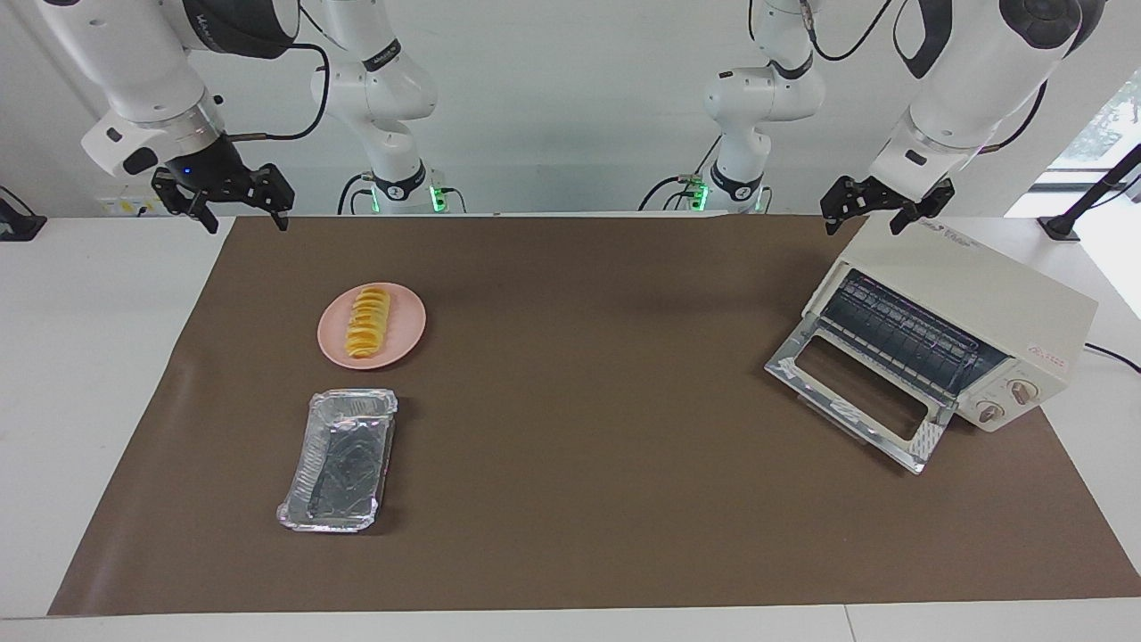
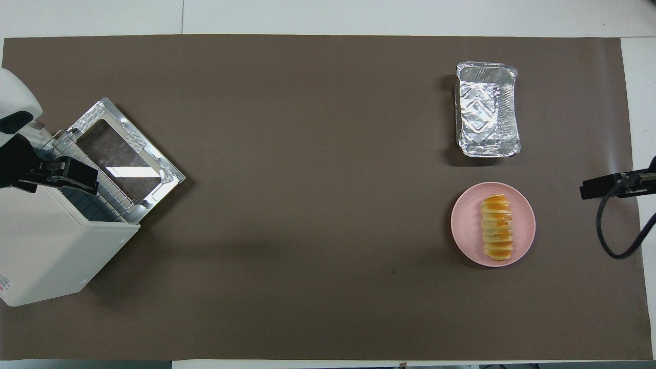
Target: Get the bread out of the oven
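The right gripper (image 1: 239, 207) hangs with its jaws spread and empty over the right side of the bench at the right arm's end. The bread (image 1: 367, 320) lies on the pink plate (image 1: 406, 343), down and a little nearer the robots than those jaws, its long axis running toward and away from the robots. The left gripper (image 1: 878, 207) waits with jaws apart above the oven (image 1: 1007, 294), whose door (image 1: 860, 392) is dropped open and whose rack looks bare. By this layout the bread already seems out; the right arm is the nearer one
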`<state>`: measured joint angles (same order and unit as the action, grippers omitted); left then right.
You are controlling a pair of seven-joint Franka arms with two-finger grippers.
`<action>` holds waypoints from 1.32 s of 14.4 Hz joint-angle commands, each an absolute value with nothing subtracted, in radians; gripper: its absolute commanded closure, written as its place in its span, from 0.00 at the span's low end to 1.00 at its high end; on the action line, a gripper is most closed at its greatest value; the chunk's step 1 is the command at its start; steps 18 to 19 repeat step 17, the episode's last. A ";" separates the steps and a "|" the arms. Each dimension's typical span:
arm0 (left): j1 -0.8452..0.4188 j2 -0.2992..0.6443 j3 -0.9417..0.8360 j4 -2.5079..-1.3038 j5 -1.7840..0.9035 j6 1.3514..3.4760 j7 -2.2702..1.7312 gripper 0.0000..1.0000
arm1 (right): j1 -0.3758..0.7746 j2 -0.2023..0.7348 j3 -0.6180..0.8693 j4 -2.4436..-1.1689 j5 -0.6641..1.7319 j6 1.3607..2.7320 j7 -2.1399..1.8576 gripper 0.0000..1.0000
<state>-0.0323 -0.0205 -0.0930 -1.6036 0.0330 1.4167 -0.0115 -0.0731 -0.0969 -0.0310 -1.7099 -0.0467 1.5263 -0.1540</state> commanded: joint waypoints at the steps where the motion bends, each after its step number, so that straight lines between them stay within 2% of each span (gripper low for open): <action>1: -0.021 -0.049 -0.095 -1.631 0.018 1.417 -0.002 0.00 | -0.110 -0.052 -0.020 -1.644 -0.013 1.479 -0.176 0.00; 19: -0.021 -0.049 -0.095 -1.631 0.018 1.417 -0.002 0.00 | -0.127 -0.060 -0.020 -1.646 -0.011 1.486 -0.178 0.00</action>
